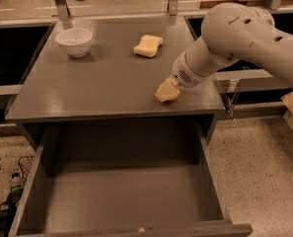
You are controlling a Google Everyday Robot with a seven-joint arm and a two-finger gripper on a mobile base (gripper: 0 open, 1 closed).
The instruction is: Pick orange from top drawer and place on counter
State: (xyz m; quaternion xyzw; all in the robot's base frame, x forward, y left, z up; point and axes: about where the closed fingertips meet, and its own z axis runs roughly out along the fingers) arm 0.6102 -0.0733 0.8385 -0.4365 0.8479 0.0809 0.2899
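**Speckled floor (257, 172), top drawer (126, 201) out, arm (244, 33) over the counter (96, 83)**

Floor runs round the whole unit. Nearest, at 6 o'clock, the top drawer is pulled wide open with its grey bottom showing. Behind it is the counter. The gripper (166, 91) points tip-down at the counter's 4 o'clock corner, right at the surface, and honestly I can't tell its grip state. Can't make out the orange from here. Further back there's a yellow sponge (148, 45) at 1 o'clock and a white bowl (74, 42) at 11.
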